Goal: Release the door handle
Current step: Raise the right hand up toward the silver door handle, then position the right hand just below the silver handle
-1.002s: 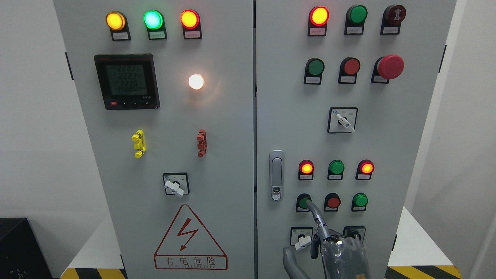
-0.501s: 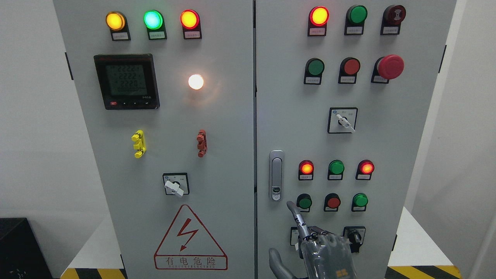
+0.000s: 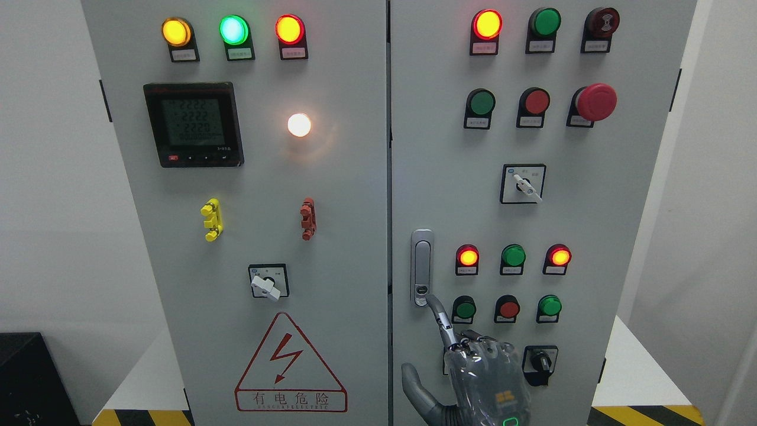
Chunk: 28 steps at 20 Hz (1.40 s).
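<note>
The silver door handle stands upright on the left edge of the grey cabinet's right door. My right hand comes up from the bottom edge, right of the middle. Its index finger is stretched out, and the tip touches the round lock at the handle's lower end. The other fingers are curled into the palm and the thumb sticks out to the left. The hand grasps nothing. It hides the selector switch at the door's lower left. My left arm does not show.
Around the handle sit lit red lamps and green and red push buttons. A black rotary switch is right of my hand. The left door carries a meter, lamps, a selector switch and a red warning triangle.
My right hand has moved left and up from the green button and selector switch. The index fingertip now rests on the handle's lower end.
</note>
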### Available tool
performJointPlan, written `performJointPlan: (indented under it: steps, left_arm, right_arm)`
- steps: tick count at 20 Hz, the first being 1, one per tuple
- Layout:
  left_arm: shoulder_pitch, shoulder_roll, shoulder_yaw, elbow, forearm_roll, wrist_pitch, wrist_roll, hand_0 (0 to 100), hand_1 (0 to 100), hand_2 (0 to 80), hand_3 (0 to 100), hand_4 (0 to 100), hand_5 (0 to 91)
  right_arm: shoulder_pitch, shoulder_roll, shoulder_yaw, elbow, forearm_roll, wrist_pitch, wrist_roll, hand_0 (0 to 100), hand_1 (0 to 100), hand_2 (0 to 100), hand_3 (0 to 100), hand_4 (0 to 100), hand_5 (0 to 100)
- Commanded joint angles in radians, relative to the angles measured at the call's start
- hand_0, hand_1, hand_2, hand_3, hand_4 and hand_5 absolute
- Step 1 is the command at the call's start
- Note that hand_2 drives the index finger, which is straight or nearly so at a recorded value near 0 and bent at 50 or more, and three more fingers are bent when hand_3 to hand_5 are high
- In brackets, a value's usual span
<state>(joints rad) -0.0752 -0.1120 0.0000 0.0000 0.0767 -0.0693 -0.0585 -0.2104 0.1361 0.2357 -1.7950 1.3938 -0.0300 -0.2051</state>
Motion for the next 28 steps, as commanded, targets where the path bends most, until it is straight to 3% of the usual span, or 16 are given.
performJointPlan:
  steps: [1,8,28]
  left_arm:
    - [0.000,0.000,-0.021,-0.020,0.000,0.000,0.000,0,0,2.3,9,1,0.0]
    - [0.000,0.000,-0.021,-0.020,0.000,0.000,0.000,0,0,2.3,9,1,0.0]
    - [0.000,0.000,-0.021,-0.020,0.000,0.000,0.000,0,0,2.3,9,1,0.0]
  right_arm:
    - [-0.038,0.000,0.011,0.075,0.019,0.016,0.009,42,33,0,95,90,94]
    - [-0.056,0.000,0.011,0.105,0.030,0.053,0.010,41,33,0,96,90,95]
    - [-0.081,0.004,0.016,0.128,0.036,0.062,0.010,40,32,0,97,90,95]
